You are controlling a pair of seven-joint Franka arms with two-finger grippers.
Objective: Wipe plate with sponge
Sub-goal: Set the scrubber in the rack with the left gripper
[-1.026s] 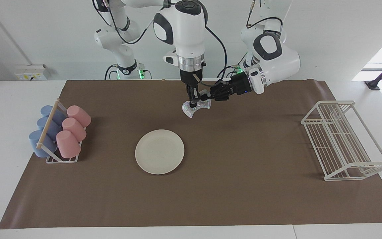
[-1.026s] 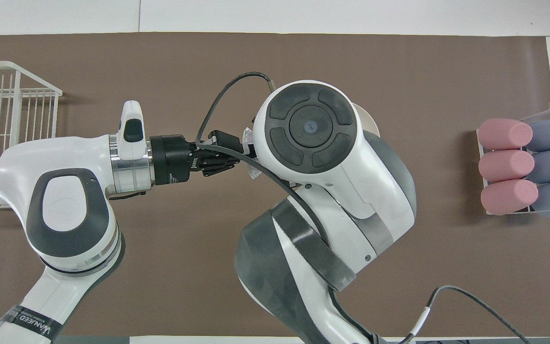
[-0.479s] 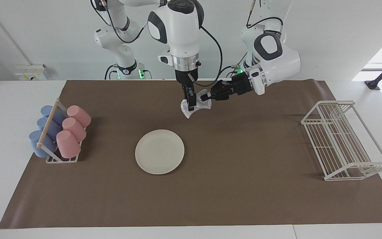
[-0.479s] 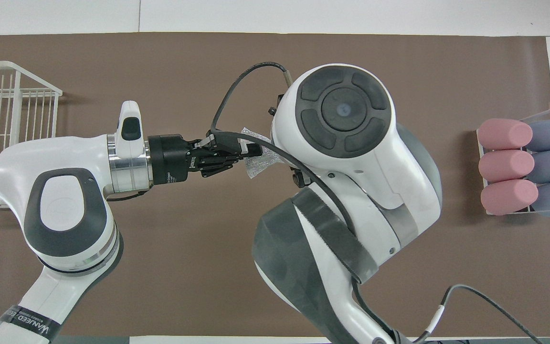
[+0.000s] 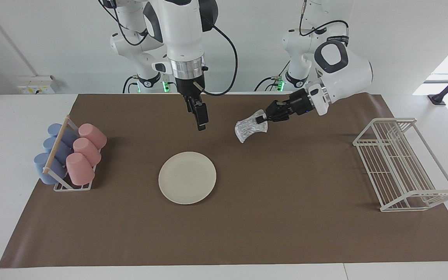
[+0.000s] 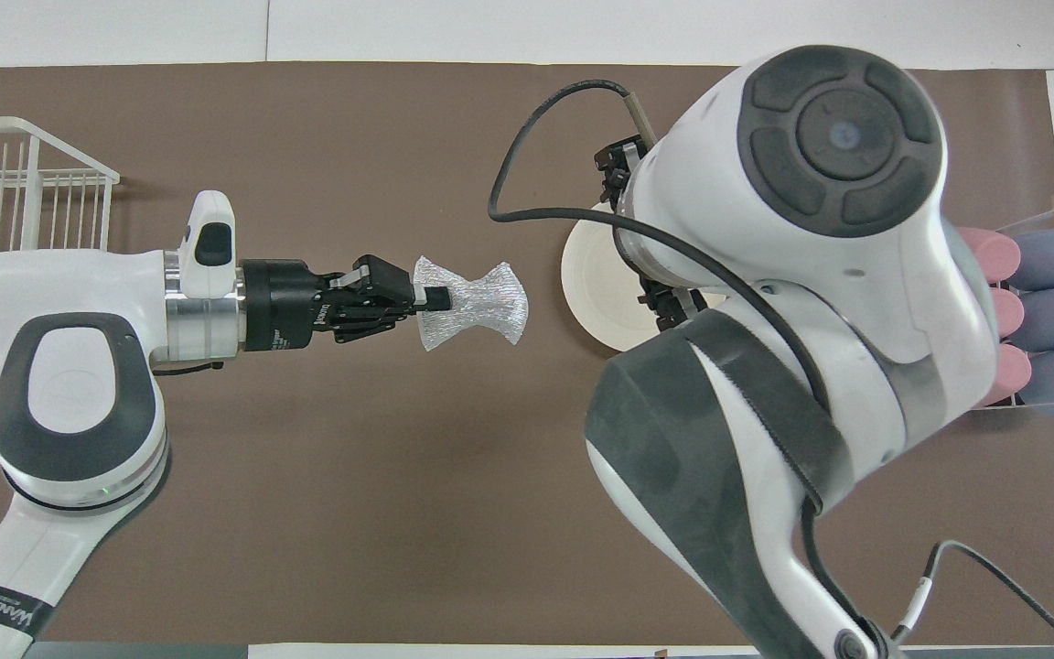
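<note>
- Left gripper (image 5: 262, 119) pinches the sponge (image 5: 247, 129) in the air over bare mat, apart from the plate (image 5: 187, 177).
- Right gripper (image 5: 201, 121) hangs empty (fingers: cannot tell).
- Risk: the edge-on pinch slipping during the carry.

— What sort of place is this?

— A robotics lab, set up as a test bench. Two white-and-grey jointed robot arms (image 5: 185, 35) stand at one end of a plain white worktop (image 5: 21, 116), with black cables hanging off them and green status lights at their bases.

— Anything homely?

— Only props. A flat brown paper mat (image 5: 247, 233) covers the worktop. On it sit a white wire dish rack (image 5: 403, 167), a small white rack of pink and blue plastic cups (image 5: 68, 155) and a round cream-white plate (image 5: 187, 177), all spaced well apart. The wall is bare and white, with a white socket box (image 5: 35, 84) mounted low.
</note>
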